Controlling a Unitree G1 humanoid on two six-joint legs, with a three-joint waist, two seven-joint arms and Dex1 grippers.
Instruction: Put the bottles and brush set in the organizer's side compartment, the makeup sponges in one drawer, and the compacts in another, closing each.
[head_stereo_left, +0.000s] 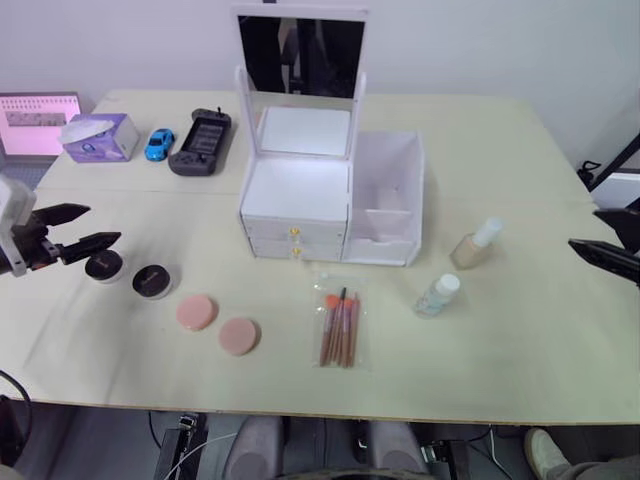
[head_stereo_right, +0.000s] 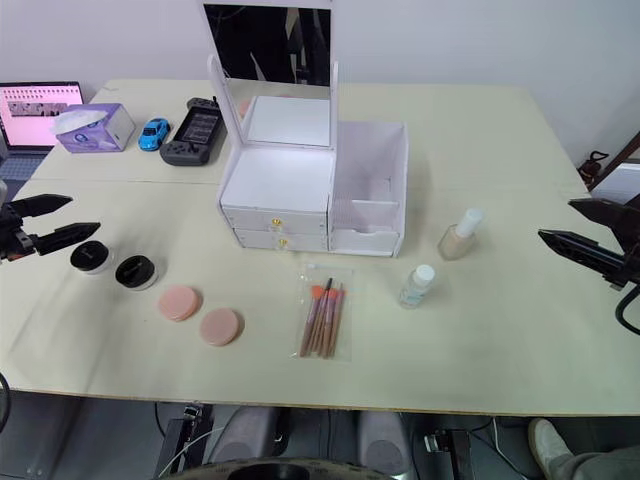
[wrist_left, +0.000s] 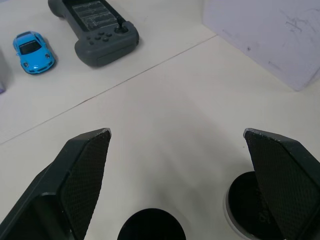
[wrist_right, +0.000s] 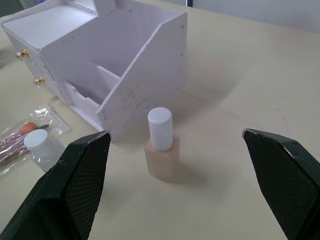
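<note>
Organizer (head_stereo_left: 300, 200) stands mid-desk (head_stereo_left: 520, 340), mirror (head_stereo_left: 302, 55) upright at the back, both gold-knobbed drawers (head_stereo_left: 295, 240) shut. Side compartment (head_stereo_left: 385, 215) on its right side, open-topped; nothing visible inside from the head views.

Bottles: beige bottle (head_stereo_left: 474, 244) upright, just right of the side compartment; clear squat bottle (head_stereo_left: 437, 296) upright, nearer the front edge and slightly left of the beige one. The two stand apart.

Brush set (head_stereo_left: 340, 325) lies flat in its clear pouch in front of the organizer, handles toward the front edge.

Makeup sponges: two pink puffs (head_stereo_left: 197, 312) and (head_stereo_left: 239, 336), flat, side by side, left of the brush set.

Compacts: two black-topped cases (head_stereo_left: 104, 265) and (head_stereo_left: 152, 281), left of the sponges, close together but not touching.

Left gripper (head_stereo_left: 85, 227): fingers spread wide, holding nothing, just beside the leftmost compact; left wrist view shows one compact between the fingertips, the other partly behind the right fingertip.

Right gripper (head_stereo_right: 570, 225): fingers wide apart, empty, well right of the bottles; right wrist view frames the beige bottle between the fingers.

Far left of desk: purple tissue box (head_stereo_left: 98, 137), blue toy car (head_stereo_left: 159, 144), grey game controller (head_stereo_left: 202, 142).
</note>
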